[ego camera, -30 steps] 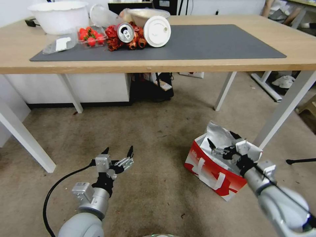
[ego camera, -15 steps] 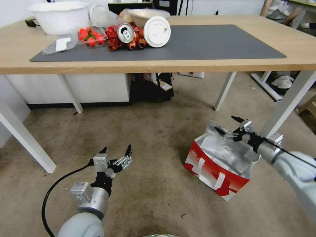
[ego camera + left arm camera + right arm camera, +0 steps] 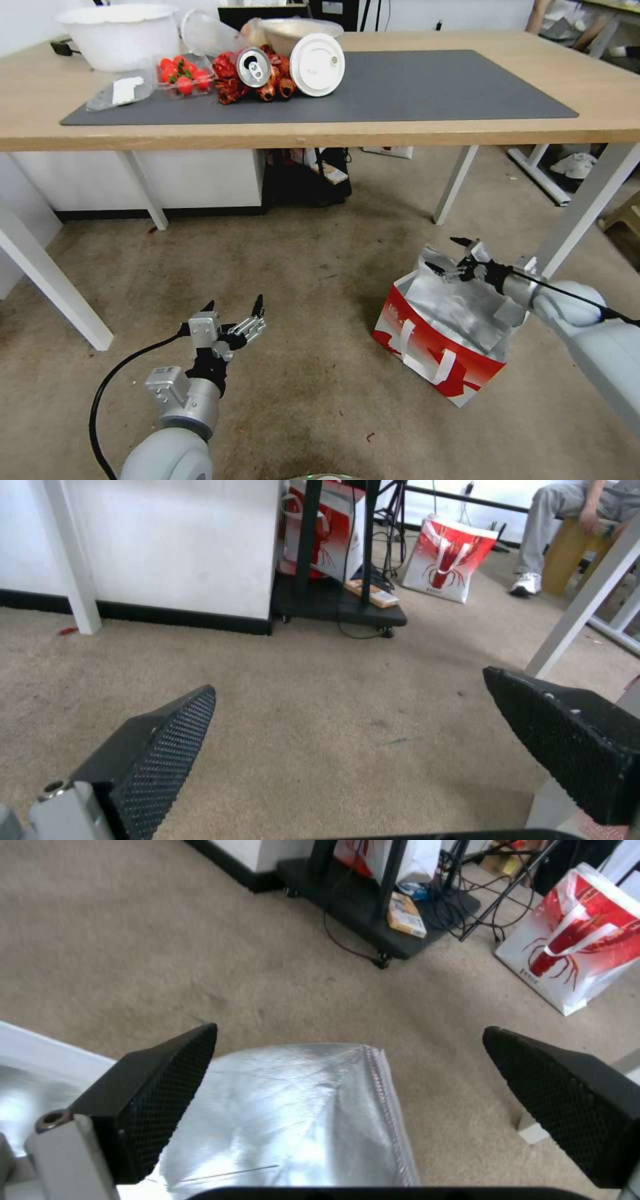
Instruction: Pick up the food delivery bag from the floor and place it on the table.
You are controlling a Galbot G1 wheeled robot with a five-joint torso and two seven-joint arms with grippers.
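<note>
While both tools gape, the right tool hovers over the food delivery bag beside a table leg.

- Right gripper, a second ago above the mouth of the food delivery bag, now sits lower, over the bag's far foil rim, toward the table.
- Its fingers stay spread, empty.
- Right arm reaches in flatter from the right.
- Bag's foil lining now more exposed.
</note>
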